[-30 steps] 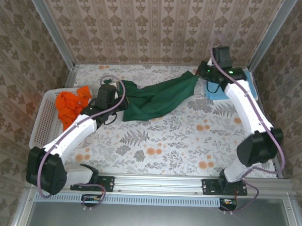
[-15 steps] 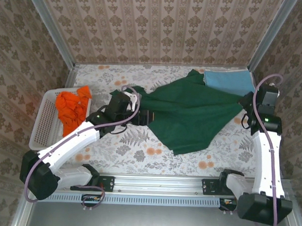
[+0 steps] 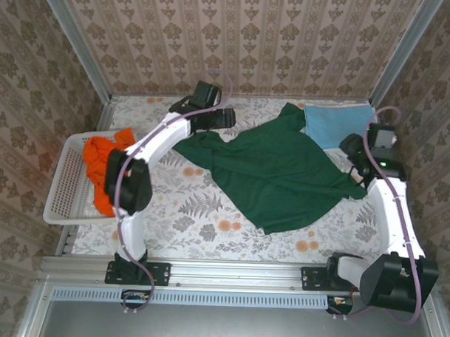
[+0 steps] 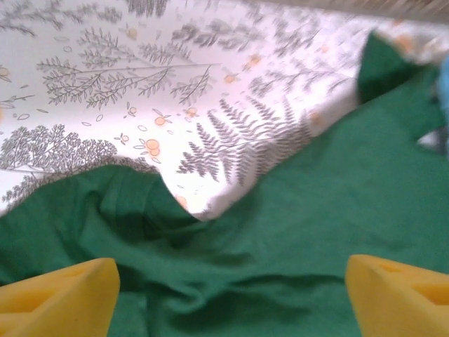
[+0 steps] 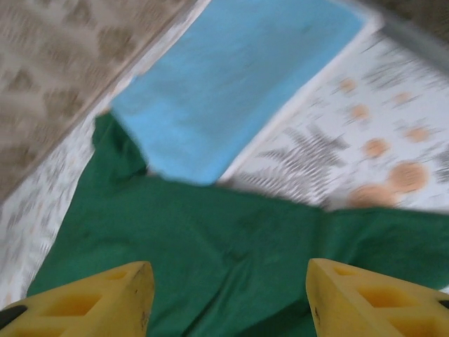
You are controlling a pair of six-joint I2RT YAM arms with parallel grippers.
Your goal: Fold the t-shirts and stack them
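The dark green t-shirt (image 3: 273, 174) lies spread out flat across the middle of the table, one sleeve toward the back. My left gripper (image 3: 222, 117) hangs open above its far left corner; in the left wrist view its yellow fingertips (image 4: 59, 295) stand wide apart over wrinkled green cloth (image 4: 280, 232), gripping nothing. My right gripper (image 3: 353, 149) is open over the shirt's right edge, and its fingers (image 5: 95, 302) frame green cloth (image 5: 210, 239). The light blue t-shirt (image 3: 337, 124) lies folded at the back right (image 5: 238, 77). Orange t-shirts (image 3: 99, 164) sit bunched in the basket.
A white lattice basket (image 3: 61, 192) stands at the left edge of the table. Papered walls and metal posts close in the back and both sides. The flower-patterned tabletop (image 3: 194, 212) shows bare in front of the green shirt.
The green t-shirt went from a bunched strip to lying spread flat. Both grippers opened and let go of it. The left arm swung to the back; the right gripper moved right and toward the front.
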